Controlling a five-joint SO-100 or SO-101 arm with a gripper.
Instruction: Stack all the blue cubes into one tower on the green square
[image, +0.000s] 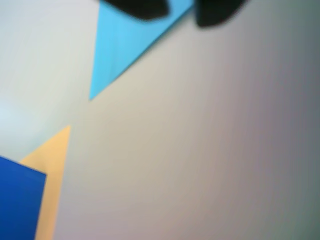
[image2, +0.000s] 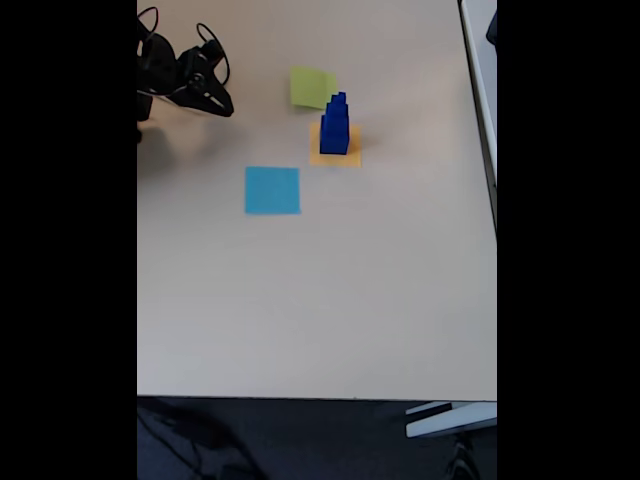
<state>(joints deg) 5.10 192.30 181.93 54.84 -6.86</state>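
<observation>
fixed view: tool empty, its opening unclear, well apart from the blue cubes.

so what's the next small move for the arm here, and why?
Probably swing the gripper toward the tower of dark blue cubes. In the fixed view the tower stands on the orange-yellow paper square, not the lime green paper square, and the gripper sits off to the left with nothing seen between its fingers.
</observation>
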